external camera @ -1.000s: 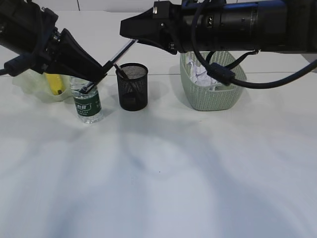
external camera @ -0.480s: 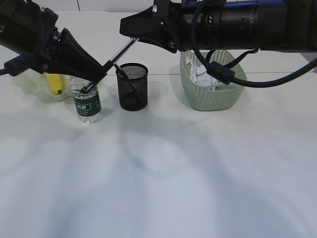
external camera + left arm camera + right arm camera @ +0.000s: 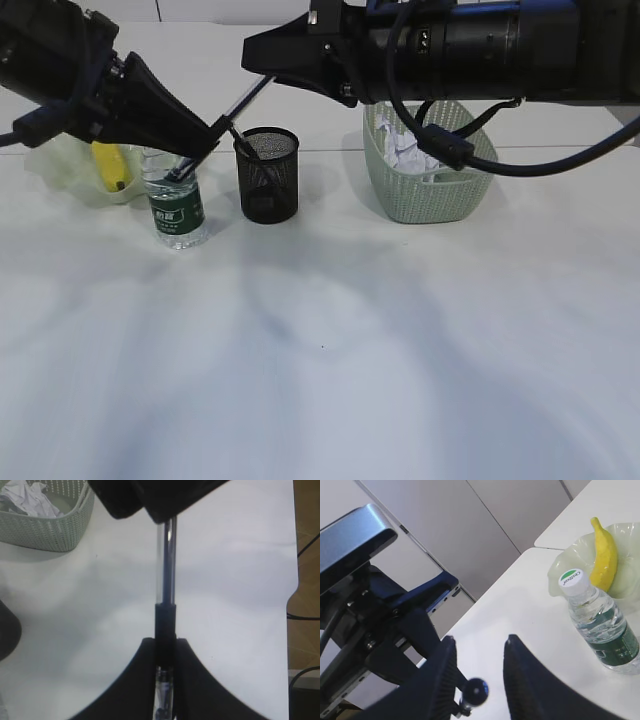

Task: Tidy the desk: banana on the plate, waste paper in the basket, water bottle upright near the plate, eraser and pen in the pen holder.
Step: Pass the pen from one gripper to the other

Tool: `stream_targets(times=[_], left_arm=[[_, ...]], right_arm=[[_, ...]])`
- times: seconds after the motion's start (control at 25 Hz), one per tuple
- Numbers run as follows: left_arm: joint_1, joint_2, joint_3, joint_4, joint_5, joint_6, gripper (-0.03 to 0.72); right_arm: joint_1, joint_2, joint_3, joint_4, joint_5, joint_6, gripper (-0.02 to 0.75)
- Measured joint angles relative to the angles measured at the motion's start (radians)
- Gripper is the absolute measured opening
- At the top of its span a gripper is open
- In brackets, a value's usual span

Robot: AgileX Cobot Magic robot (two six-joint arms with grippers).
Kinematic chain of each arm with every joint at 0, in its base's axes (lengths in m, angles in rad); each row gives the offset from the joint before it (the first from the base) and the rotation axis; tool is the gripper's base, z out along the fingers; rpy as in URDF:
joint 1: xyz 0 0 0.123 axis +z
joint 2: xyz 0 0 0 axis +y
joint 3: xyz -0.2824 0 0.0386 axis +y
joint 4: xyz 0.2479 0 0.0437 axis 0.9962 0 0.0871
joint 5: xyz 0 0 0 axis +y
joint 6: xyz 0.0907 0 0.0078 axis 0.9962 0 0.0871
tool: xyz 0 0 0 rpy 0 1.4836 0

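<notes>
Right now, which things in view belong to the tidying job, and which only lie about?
Job:
yellow curved banana
pale green wavy plate
clear water bottle
black mesh pen holder
slim pen
crumpled white waste paper
sage-green woven basket

Lying about:
nothing visible on the white desk

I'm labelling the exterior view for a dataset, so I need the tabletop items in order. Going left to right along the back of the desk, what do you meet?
plate with the banana in it → water bottle → pen holder → basket holding the waste paper.
</notes>
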Motion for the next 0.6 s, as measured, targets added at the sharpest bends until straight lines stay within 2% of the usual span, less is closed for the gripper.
stream_targets(times=[0.16,0.6], left_arm=[[0.0,0.0,0.0,-0.034,-0.01,0.006,0.037],[0.0,0.0,0.0,-0.042,-0.013,0.01,0.037]], right_arm=[[0.0,0.0,0.0,0.0,0.0,0.0,0.24],[0.0,0.0,0.0,0.0,0.0,0.0,0.239]])
